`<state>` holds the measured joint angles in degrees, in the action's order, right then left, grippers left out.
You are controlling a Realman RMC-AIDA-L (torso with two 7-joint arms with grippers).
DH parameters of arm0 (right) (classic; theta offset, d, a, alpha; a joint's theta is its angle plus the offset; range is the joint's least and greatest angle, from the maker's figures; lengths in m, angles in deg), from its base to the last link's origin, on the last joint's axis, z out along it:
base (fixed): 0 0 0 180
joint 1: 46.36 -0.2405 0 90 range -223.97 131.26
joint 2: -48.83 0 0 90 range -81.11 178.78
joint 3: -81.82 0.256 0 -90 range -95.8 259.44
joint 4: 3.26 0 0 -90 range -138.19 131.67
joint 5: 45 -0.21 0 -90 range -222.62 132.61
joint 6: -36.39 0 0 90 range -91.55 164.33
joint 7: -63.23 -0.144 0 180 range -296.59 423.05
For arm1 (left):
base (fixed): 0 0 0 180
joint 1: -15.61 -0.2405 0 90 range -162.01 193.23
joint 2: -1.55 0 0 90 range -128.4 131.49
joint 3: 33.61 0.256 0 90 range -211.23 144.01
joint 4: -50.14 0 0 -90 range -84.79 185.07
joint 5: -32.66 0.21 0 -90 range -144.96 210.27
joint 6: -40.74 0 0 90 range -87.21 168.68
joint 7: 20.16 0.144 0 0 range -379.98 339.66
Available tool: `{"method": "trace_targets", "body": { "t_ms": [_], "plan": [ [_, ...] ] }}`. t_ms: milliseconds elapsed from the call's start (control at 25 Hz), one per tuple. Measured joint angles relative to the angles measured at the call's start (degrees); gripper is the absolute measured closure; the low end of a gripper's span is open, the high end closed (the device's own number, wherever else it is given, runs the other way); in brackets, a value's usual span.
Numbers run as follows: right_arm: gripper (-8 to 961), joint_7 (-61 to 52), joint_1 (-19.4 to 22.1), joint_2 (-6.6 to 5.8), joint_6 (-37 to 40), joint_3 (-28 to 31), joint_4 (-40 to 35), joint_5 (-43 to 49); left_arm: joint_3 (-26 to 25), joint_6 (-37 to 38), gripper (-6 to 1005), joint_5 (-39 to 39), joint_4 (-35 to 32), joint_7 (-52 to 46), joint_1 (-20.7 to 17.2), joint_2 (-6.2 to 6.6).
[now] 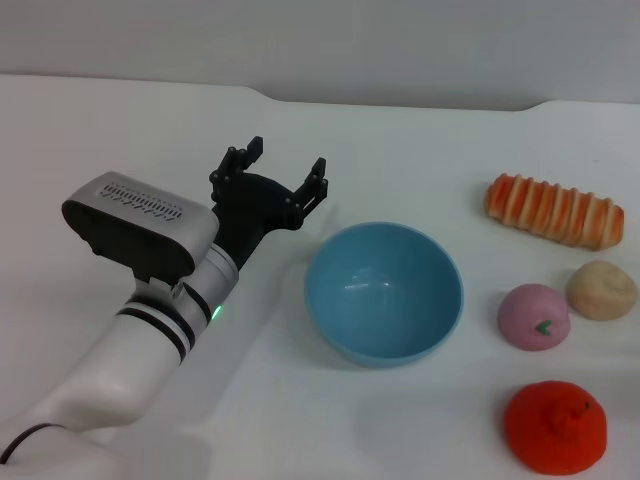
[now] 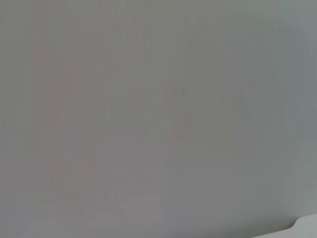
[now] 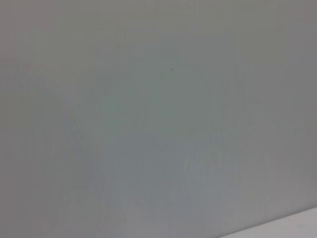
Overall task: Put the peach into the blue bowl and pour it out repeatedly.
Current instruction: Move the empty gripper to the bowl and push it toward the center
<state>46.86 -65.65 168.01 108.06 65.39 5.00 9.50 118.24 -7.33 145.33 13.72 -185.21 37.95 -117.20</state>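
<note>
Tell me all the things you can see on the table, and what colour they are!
bowl: 1, light blue, middle of the table, empty
peach: 1, pink-purple with a green mark, right of the bowl
beige lump: 1, beige, just right of the peach and behind it
orange fruit: 1, orange-red, nearest the robot on the right
striped bread: 1, orange and cream, far right
table: 1, white
left gripper: 1, black on a white arm, open, left of the bowl, holding nothing
right gripper: not in view
</note>
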Motion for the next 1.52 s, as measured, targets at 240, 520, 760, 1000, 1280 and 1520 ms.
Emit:
{"method": "trace_targets", "body": {
  "t_ms": [240,520,760,1000,1280,1520],
  "plan": [
    [335,-0.3,-0.1,-0.03,0.0,0.0,0.0,0.0,0.0,0.0,193,0.0,0.1,0.0,0.3,-0.07],
    [335,-0.3,0.0,-0.01,0.0,0.0,0.0,-0.1,-0.8,0.8,192,0.1,-2.5,0.1,0.2,0.56],
    [336,-0.3,0.2,-0.09,0.0,0.0,0.0,-0.1,-14.2,13.6,193,6.2,-18.0,0.2,-1.9,5.89],
    [336,-0.3,0.2,-0.08,0.0,0.0,0.0,-0.1,-33.2,43.9,193,18.7,-30.5,0.4,-3.3,6.0],
    [336,-0.3,-0.3,-0.13,0.0,-0.3,-0.1,0.3,-56.1,85.8,196,20.9,-38.6,12.0,1.3,1.29],
    [336,-0.3,-0.7,-0.21,0.5,-0.4,-0.3,0.3,-62.2,106.2,198,20.2,-38.5,14.5,7.5,1.03]
  ]
}}
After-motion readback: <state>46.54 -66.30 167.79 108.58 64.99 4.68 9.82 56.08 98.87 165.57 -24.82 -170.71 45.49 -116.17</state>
